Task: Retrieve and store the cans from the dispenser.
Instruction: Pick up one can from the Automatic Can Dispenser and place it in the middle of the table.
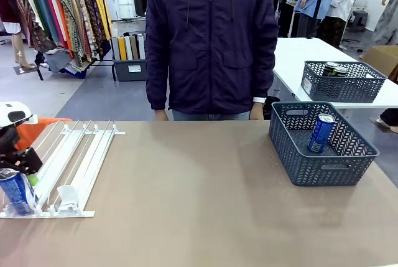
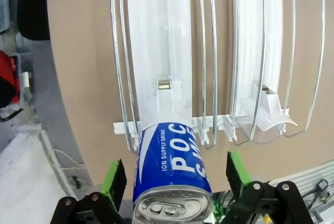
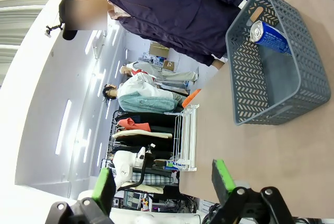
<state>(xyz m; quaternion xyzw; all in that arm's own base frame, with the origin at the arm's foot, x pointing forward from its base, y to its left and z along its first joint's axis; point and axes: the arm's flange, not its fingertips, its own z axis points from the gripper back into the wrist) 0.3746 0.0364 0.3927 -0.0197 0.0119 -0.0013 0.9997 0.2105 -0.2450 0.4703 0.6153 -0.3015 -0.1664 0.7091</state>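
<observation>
Left wrist view: the left gripper has its jaws spread wide around a blue can at the dispenser's stopper end, not clamping it. The right gripper is open, empty. Another blue can stands in the grey basket on the tabletop.

The left arm is cut off by the front view's left edge, and its gripper is partly hidden behind the blue can in the rack. In the left wrist view that can's lower rim runs off the bottom edge and its print reads only in part. Cans in the far basket are too small to tell apart.
</observation>
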